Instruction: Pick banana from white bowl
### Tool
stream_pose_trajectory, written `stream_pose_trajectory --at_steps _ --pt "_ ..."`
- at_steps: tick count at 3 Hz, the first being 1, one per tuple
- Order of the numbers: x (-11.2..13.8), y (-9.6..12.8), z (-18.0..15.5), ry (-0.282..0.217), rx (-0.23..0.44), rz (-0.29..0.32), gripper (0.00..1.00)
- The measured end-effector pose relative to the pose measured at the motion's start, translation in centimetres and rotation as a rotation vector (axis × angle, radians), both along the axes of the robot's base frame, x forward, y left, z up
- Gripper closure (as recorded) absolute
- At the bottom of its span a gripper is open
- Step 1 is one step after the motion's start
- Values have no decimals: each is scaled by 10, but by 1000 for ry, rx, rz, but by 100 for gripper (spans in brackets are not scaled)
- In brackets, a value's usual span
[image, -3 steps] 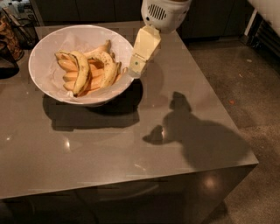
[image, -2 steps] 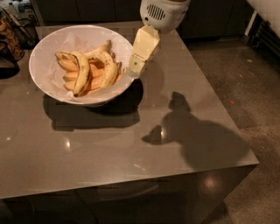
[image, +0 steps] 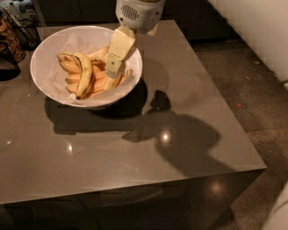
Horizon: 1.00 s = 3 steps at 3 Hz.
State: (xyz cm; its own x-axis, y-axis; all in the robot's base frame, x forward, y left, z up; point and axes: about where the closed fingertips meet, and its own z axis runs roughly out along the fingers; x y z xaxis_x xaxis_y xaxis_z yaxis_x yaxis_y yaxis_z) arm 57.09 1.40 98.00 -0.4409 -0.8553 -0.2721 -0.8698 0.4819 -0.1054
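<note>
The white bowl (image: 45,54) stands at the back left of the table and holds several bananas. The speckled banana (image: 85,74) with dark streaks lies curved in the middle of the bowl, among smoother orange-yellow bananas (image: 72,67). My gripper (image: 113,67) hangs from its white wrist (image: 137,13) and is held above the right half of the bowl. Its cream tip is above the bananas just right of the speckled one. It touches no banana.
The grey-brown table (image: 135,152) has its front edge low in view and its right edge beside speckled floor (image: 252,90). A dark wicker-like object (image: 9,38) sits at the far left. A pale part of my arm is at the top right.
My gripper has moved left, from the bowl's right rim to over the bananas. The bananas look unmoved.
</note>
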Motion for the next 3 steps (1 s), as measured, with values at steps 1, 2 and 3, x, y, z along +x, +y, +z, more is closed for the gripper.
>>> stream_pose_trajectory --at_steps 1,2,3 --pt "3 3 1 -16 15 1 0" --pt "9 19 1 -4 65 25 0" --pt "14 29 1 12 96 28 0"
